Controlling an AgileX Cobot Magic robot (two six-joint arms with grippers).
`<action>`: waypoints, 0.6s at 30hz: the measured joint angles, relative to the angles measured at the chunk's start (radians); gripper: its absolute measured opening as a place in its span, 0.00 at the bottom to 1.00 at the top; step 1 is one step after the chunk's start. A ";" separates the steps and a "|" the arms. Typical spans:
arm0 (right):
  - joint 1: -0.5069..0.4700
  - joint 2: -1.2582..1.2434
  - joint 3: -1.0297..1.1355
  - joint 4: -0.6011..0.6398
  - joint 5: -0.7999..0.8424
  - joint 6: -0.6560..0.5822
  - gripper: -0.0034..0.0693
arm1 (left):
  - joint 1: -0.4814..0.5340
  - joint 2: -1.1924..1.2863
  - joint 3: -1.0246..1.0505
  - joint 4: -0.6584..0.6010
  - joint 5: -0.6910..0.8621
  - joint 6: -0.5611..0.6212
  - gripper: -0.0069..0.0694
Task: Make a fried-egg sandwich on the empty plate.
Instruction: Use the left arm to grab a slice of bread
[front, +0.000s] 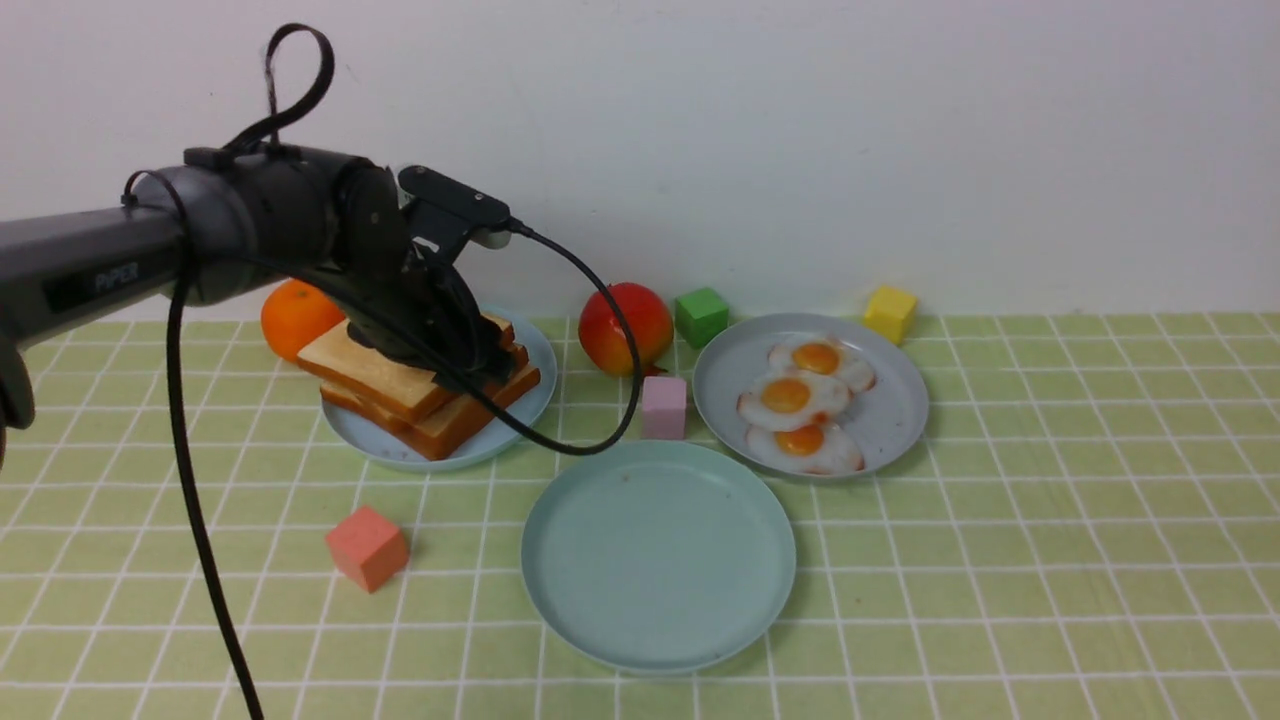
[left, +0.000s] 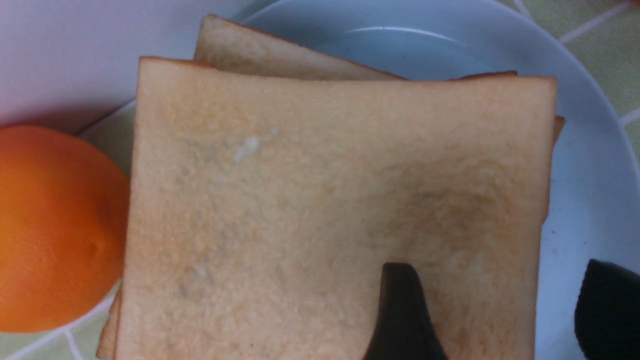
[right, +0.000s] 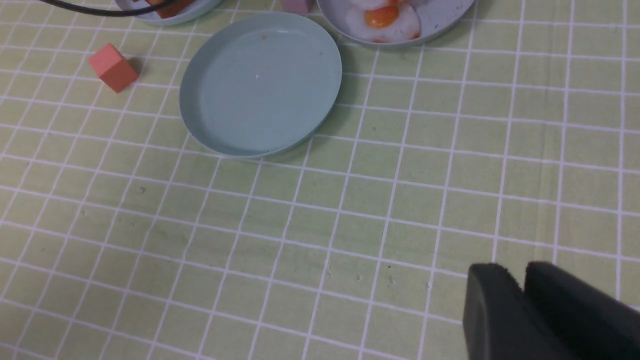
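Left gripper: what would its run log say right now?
left gripper: open | at: square golden toast slices on sky-blue round plate | teal round plastic plate: empty | sandwich: not started

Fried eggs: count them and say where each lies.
3, all on the grey plate: one at the back, one in the middle, one in front, partly overlapping.

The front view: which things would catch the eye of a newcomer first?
Probably the left gripper, open over the stacked toast slices on the sky-blue plate at the left. Next, the three glossy fried eggs on the grey plate, right of centre at the back. Then the bare teal plate, in the middle, nearest the camera.
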 joint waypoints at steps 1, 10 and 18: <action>0.000 0.000 0.000 0.000 0.000 0.000 0.17 | 0.000 0.005 -0.002 0.009 -0.003 0.000 0.69; 0.000 0.000 0.000 0.005 0.001 0.000 0.14 | 0.000 0.020 -0.012 0.034 0.002 0.007 0.45; 0.000 0.000 0.000 0.020 0.008 -0.018 0.15 | -0.001 0.005 -0.015 0.032 0.027 0.010 0.12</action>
